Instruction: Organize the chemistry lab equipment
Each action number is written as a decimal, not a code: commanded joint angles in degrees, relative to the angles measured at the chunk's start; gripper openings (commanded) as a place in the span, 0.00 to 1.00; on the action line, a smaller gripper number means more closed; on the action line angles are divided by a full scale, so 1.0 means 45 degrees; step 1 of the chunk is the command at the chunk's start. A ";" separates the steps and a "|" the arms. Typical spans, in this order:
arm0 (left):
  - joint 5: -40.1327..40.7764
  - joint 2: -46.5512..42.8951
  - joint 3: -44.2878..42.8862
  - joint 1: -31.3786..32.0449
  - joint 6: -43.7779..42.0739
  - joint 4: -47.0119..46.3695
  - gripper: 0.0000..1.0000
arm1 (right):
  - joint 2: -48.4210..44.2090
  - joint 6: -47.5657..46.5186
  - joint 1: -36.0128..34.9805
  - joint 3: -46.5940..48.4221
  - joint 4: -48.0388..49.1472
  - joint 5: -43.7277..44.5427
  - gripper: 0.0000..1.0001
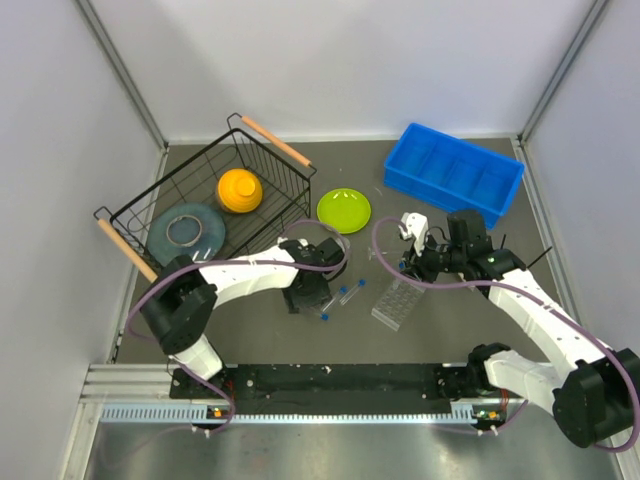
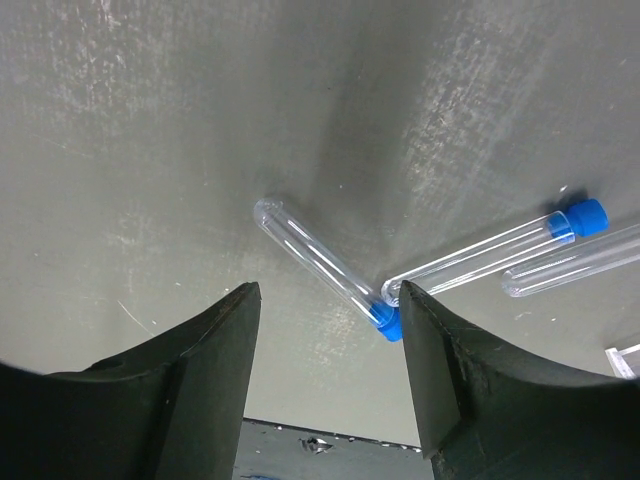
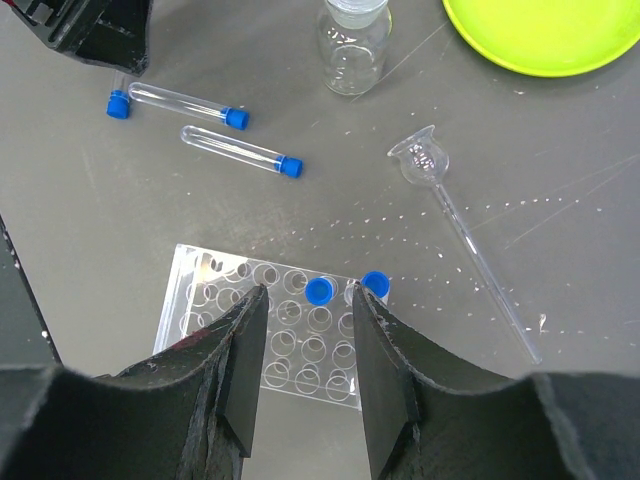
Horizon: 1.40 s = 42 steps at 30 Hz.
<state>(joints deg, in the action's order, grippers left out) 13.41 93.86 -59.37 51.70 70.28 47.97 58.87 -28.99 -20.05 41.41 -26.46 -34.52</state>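
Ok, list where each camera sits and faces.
Top external: above, behind the robot, facing down at the table; left arm and right arm show.
Left wrist: on the left arm, facing down at loose tubes; left end effector shows.
Right wrist: on the right arm, facing down at the grid rack; right end effector shows.
Shared: both wrists see loose tubes.

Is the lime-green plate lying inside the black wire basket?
No, the lime-green plate lies outside the black wire basket, beside it.
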 commanded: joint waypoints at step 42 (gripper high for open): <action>0.0730 0.0450 0.1046 -0.1021 0.0222 0.0375 0.15 | -0.0465 -0.0276 0.0433 0.0290 0.0079 -0.0629 0.40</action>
<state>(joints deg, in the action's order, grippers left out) 11.64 96.12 -57.08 47.88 70.85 44.07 58.22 -29.43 -18.55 41.41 -26.63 -35.68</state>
